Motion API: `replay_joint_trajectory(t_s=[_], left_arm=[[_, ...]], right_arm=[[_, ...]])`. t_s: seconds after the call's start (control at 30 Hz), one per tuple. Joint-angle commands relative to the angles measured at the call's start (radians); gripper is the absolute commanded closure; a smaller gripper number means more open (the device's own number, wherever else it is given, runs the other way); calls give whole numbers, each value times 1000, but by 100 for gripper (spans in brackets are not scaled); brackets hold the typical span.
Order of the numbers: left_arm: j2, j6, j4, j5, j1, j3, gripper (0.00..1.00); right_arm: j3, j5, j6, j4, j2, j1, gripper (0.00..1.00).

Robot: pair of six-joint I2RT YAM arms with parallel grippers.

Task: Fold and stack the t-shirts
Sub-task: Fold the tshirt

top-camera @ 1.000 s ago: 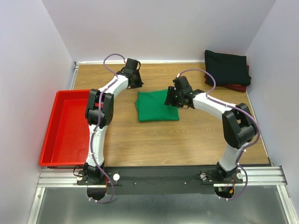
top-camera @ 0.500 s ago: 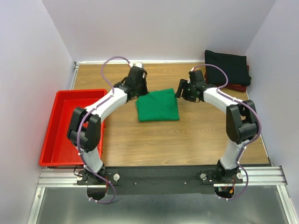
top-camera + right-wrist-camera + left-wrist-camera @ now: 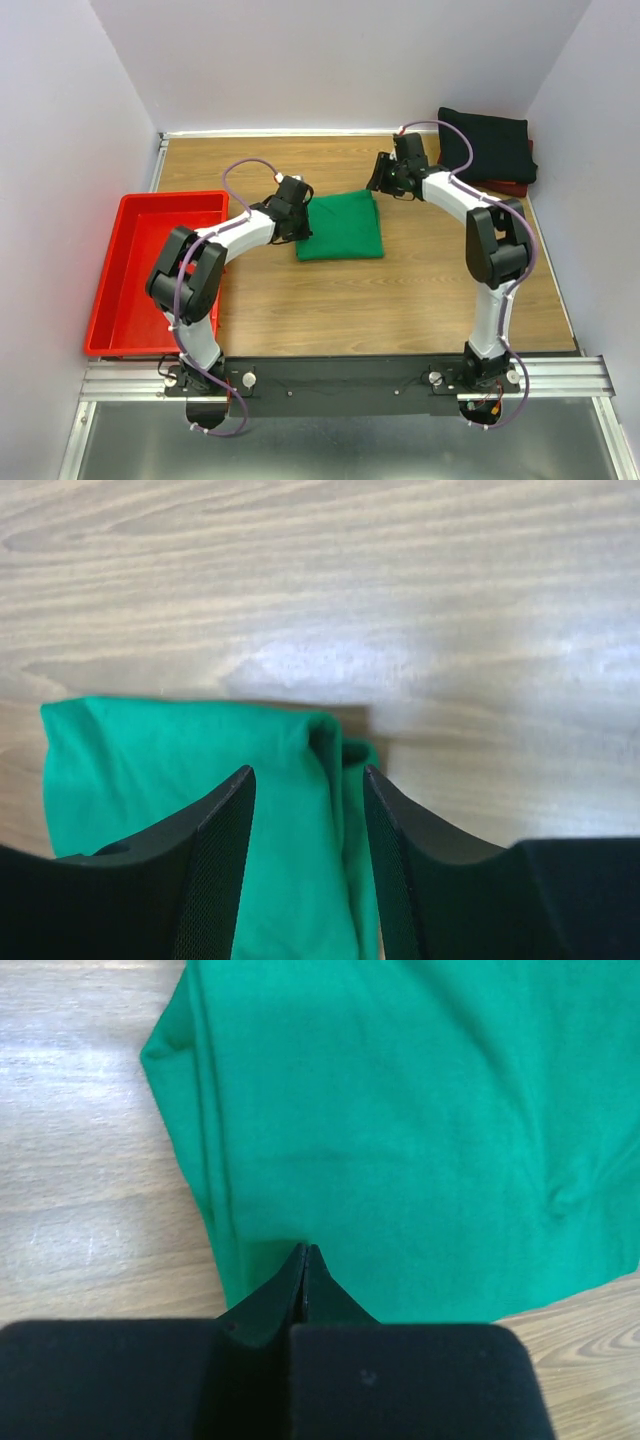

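Starting nearest, along the left edge of the table point(image 3: 420, 300): a red tray point(image 3: 170, 197), well apart from all cloth. Further in, the left tool point(image 3: 305, 1252), clenched, fingers point(image 3: 335, 1305) pressed flat together with their tips at the left edge of the bright green t-shirt point(image 3: 340, 225); cannot tell of any cloth pinched between them. Bright green t-shirt folded into a tidy rectangle, lying flat mid-table. Beyond it, the right tool point(image 3: 308, 775), released, fingers spread and straddling the far right corner of the fold, bare wood showing past the tips. Farthest back, in the far right corner of the table: the black t-shirt point(image 3: 487, 145), folded, lying on top of the dark red t-shirt point(image 3: 512, 187), only a strip of red peeking out at the near right side.
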Motion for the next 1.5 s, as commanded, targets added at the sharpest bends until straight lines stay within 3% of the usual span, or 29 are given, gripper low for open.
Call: replay_joint_trajectory(t_s=[0.0, 0.3, 0.57, 1.1, 1.17, 1.27, 1.3, 1.4, 1.47], left_arm=[[27, -3, 35, -21, -1, -7, 100], [45, -3, 32, -18, -1, -35, 100], [73, -3, 32, -8, -1, -59, 100], [88, 3, 52, 11, -1, -105, 100], [85, 5, 52, 13, -1, -104, 100], [77, 12, 46, 12, -1, -90, 100], [73, 18, 36, 10, -1, -84, 100], [62, 31, 17, 7, -1, -43, 100], [56, 35, 1, 4, -1, -15, 100]], right_arm=[[69, -4, 3, 12, 76, 12, 46], [132, -24, 29, 12, 151, 16, 57], [161, 13, 56, 7, 193, 12, 89], [170, 9, 76, 1, 210, -36, 89], [170, 1, 73, 2, 200, -36, 86], [160, -1, 65, -1, 177, -36, 68], [155, 2, 62, -1, 156, -36, 56], [111, 15, 49, -5, 90, -46, 40], [83, -19, 47, -5, 38, -66, 36]])
